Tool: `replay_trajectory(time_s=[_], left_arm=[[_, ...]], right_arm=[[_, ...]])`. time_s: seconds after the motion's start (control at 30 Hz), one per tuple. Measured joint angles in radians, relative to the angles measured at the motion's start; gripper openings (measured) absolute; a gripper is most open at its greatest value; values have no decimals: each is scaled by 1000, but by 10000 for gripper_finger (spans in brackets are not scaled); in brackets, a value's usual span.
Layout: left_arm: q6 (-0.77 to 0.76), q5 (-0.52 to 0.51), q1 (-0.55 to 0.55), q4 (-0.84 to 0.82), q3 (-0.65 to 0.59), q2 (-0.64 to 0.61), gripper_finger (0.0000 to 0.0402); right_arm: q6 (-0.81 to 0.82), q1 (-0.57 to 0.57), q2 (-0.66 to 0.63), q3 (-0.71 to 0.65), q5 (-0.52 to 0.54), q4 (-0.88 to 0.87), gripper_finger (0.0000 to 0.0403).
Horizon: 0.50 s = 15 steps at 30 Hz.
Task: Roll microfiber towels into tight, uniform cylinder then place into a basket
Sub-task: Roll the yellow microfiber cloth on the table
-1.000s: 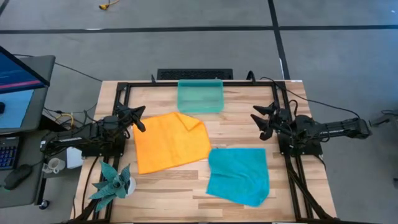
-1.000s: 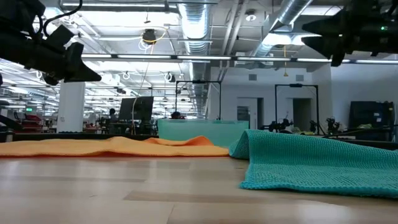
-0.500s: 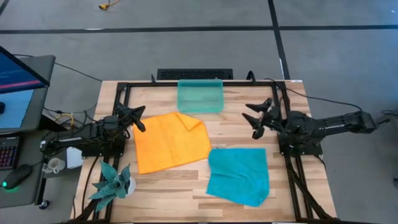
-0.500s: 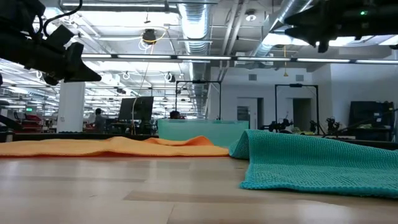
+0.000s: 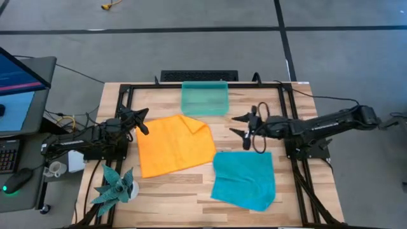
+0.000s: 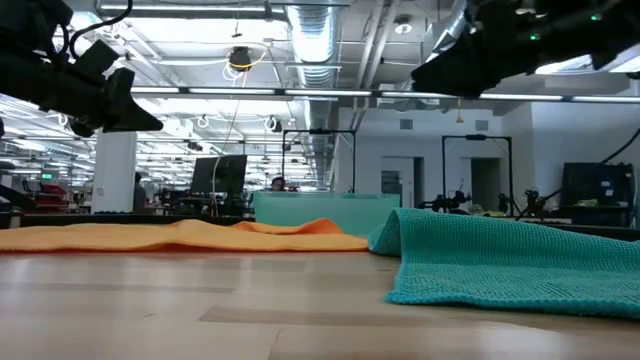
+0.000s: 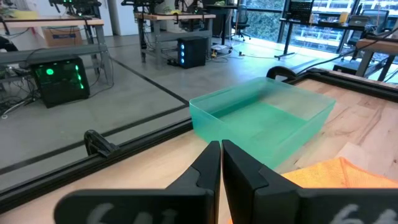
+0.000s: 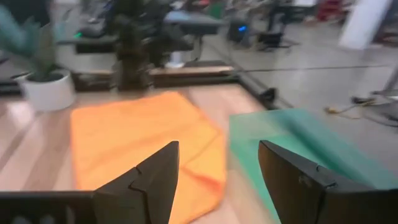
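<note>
We see the two soft microfiber towels lying unrolled on the pale wooden bench, so in our judgement the rolling has not yet begun. The bright orange square towel lies spread flat left of centre, with one corner folded over toward the far edge, and the teal-blue square towel lies to its right and nearer the front, a little rumpled along its edge in the low view; the two touch at their corners. The small translucent sea-green plastic basket stands empty at the far edge of the bench, just beyond the orange towel's folded corner, where a finished roll could be dropped in from either side. Our right claw is stretched out over the bare wood between the basket and the teal towel, raised clear of the surface, its fingers spread wide; its wrist camera looks across the orange towel, so we judge it is lining up to take an edge of a cloth. Our left claw waits at the left edge of the orange towel, raised above the bench with its fingers pressed together and nothing between them. A spiky teal plant in a white pot stands at the front left corner, clear of the work.
</note>
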Motion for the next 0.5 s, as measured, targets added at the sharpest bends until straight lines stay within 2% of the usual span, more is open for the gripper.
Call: replay_trajectory(time_s=[0.27,0.5], left_arm=[[0,0,0,0,0,0,6],[0,0,0,0,0,0,6]], right_arm=[[-16,14,212,155,-138,-74,244],[-102,95,385,286,-148,-139,244]])
